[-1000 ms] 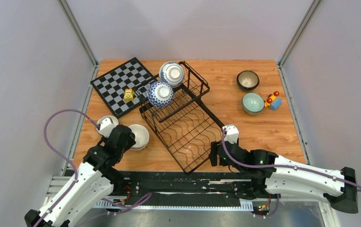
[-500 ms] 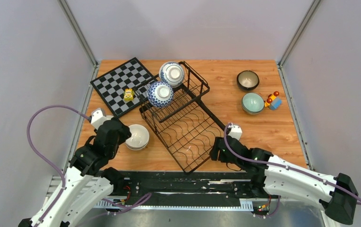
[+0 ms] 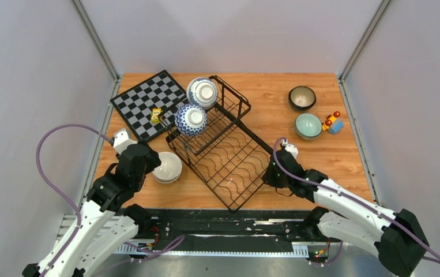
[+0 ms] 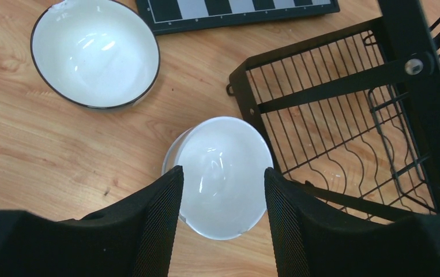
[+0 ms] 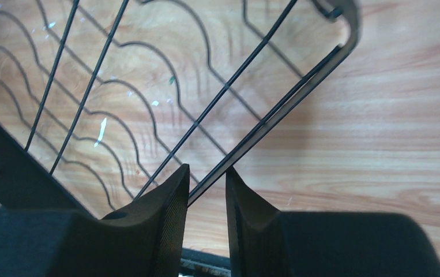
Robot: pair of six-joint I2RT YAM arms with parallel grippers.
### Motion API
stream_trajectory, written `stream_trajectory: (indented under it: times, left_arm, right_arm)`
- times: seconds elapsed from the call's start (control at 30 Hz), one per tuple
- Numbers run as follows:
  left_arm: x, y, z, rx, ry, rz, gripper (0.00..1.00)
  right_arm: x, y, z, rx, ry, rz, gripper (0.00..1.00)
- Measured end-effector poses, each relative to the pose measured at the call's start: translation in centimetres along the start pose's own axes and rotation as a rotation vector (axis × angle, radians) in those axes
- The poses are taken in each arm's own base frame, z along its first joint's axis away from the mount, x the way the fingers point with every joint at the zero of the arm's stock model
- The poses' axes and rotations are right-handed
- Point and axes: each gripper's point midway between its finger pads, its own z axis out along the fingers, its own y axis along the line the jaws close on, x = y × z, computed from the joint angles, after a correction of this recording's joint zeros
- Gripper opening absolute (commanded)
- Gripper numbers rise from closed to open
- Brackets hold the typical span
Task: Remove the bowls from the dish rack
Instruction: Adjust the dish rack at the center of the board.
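Observation:
The black wire dish rack (image 3: 229, 164) lies slantwise across the middle of the table. Two blue-and-white bowls (image 3: 204, 92) (image 3: 191, 119) sit in its upper basket. My right gripper (image 3: 270, 173) (image 5: 207, 173) is at the rack's right edge, jaws narrowed round the rim wire (image 5: 298, 92). My left gripper (image 3: 147, 166) (image 4: 223, 173) hangs open over a white bowl (image 3: 168, 167) (image 4: 223, 164) that stands on the table with a second rim under it. The fingers do not touch it. Another white bowl (image 4: 95, 52) stands further left. On the table at the right are a dark bowl (image 3: 302, 97) and a teal bowl (image 3: 308, 125).
A checkerboard (image 3: 142, 98) lies at the back left, touching the rack, with a small yellow item (image 3: 157, 115) on it. A small coloured toy (image 3: 333, 123) stands beside the teal bowl. The rack's left corner (image 4: 246, 86) is close to the white bowl.
The right jaws have narrowed onto the rack's rim, and the rack with its two bowls has swung a little to the left. The left gripper has drawn back from the white bowl.

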Motion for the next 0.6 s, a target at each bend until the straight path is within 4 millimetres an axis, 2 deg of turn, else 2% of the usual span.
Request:
stream_trajectory:
  times: [0.2, 0.3, 0.37, 0.4, 0.5, 0.6]
  left_arm:
    - [-0.9, -1.0, -0.1, 0.03, -0.019, -0.004, 0.56]
    - [-1.1, -1.3, 0.1, 0.039, -0.026, 0.0, 0.56]
    - [-1.2, -1.5, 0.2, 0.042, -0.028, 0.005, 0.56]
    - [-1.2, -1.6, 0.3, 0.043, -0.028, 0.01, 0.56]
    - [-1.7, -2.2, 0.3, 0.054, -0.038, 0.012, 0.56]
    - [-1.9, -2.5, 0.3, 0.069, -0.046, 0.008, 0.56]
  right_arm:
    - [-2.2, -1.5, 0.6, 0.062, 0.017, 0.027, 0.12]
    - [-3.1, -2.0, 0.8, 0.083, 0.024, 0.042, 0.4]
    - [-3.8, -2.0, 1.0, 0.094, 0.024, 0.041, 0.52]
    - [-4.2, -1.9, 1.1, 0.093, 0.021, 0.037, 0.54]
    - [-4.5, -1.5, 1.0, 0.073, 0.017, 0.027, 0.52]
    - [-4.4, -1.3, 0.7, 0.053, 0.018, 0.029, 0.37]
